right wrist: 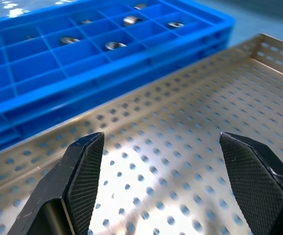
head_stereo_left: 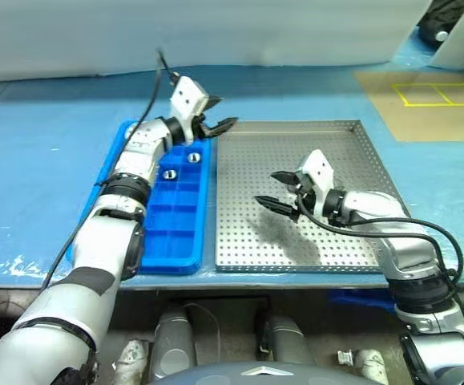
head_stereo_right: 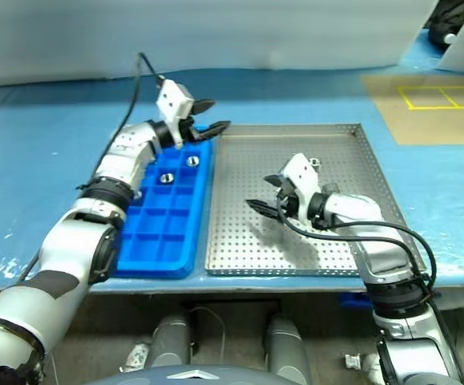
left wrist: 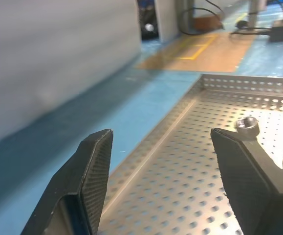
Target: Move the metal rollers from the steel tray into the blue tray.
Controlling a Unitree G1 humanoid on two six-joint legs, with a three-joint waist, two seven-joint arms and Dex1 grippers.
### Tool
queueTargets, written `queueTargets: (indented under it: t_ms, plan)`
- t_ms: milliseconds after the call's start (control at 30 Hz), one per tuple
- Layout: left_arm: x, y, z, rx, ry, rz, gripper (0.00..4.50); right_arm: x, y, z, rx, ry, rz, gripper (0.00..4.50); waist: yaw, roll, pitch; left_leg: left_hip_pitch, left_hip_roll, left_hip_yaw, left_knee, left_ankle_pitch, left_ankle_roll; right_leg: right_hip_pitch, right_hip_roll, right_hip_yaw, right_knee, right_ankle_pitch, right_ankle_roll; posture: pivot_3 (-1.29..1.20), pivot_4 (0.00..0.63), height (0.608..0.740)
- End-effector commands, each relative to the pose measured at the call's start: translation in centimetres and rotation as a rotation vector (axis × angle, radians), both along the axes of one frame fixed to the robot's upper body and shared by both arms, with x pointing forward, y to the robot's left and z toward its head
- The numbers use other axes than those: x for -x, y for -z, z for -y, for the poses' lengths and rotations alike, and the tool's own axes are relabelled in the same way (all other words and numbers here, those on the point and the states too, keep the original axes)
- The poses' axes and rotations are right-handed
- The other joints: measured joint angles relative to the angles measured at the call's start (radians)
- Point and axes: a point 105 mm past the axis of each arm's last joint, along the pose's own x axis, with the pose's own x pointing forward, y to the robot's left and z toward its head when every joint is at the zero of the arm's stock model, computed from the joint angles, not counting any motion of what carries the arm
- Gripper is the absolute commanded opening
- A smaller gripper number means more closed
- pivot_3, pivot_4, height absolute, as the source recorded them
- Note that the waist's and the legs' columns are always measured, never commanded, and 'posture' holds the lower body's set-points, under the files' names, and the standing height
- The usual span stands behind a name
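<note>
Metal rollers (right wrist: 116, 45) lie in several squares of the blue tray, with two more in the steel tray.

The table (head_stereo_left: 47, 160) is covered in blue. On it the steel tray (head_stereo_left: 240, 233) sits just beside the blue tray (head_stereo_left: 175, 233), edge to edge. The left hand (head_stereo_left: 215, 123) hovers over the far end where the two trays meet, fingers apart and holding nothing. The right hand (head_stereo_left: 276, 191) hangs above the middle of the steel tray, fingers wide and empty. Two rollers (left wrist: 247, 127) rest on the holed floor right of the middle.
</note>
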Motion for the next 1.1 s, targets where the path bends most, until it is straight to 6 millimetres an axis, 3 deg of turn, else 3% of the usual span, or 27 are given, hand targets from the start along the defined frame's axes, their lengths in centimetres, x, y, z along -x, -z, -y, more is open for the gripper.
queueTargets:
  t_ms: [33,267,500,800,1100]
  plan:
    - [0.9,0.1,2.8,-0.047,0.100,0.013,3.36,1.3,-1.8,1.4,-0.015,0.084,0.064,3.87,-0.022,0.000,0.000,0.000,0.000,0.000,0.000,0.000,0.000,0.000,0.001,0.001,-0.001,0.000,0.000,-0.56,0.150,0.740]
    - [2.1,3.2,7.0,-0.098,0.154,-0.096,3.36,4.3,-1.1,3.1,-0.004,0.234,0.042,3.87,-0.089,0.000,0.000,0.000,0.000,0.002,0.001,-0.002,0.004,-0.001,0.002,0.002,-0.001,-0.001,0.001,-0.73,0.150,0.740]
    - [2.4,5.1,8.7,-0.122,0.111,-0.162,3.36,5.5,-1.0,3.7,0.000,0.300,0.034,3.87,-0.150,0.000,0.000,-0.002,-0.001,0.002,0.015,-0.007,0.011,0.001,0.002,0.002,-0.002,-0.004,0.010,-0.79,0.150,0.740]
    - [1.7,7.5,8.1,-0.198,-0.024,-0.187,3.36,5.8,-0.7,3.8,0.006,0.323,0.023,3.87,-0.220,0.000,0.000,-0.011,-0.014,0.001,0.021,-0.014,0.024,0.003,-0.009,0.001,-0.017,0.002,0.022,-0.79,0.150,0.740]
    - [1.1,9.2,7.0,-0.282,-0.121,-0.185,3.36,5.3,-0.5,3.6,0.009,0.316,0.021,3.87,-0.274,0.000,0.000,-0.021,-0.027,0.000,0.025,-0.024,0.039,0.005,-0.023,0.000,-0.025,0.006,0.017,-0.78,0.150,0.740]
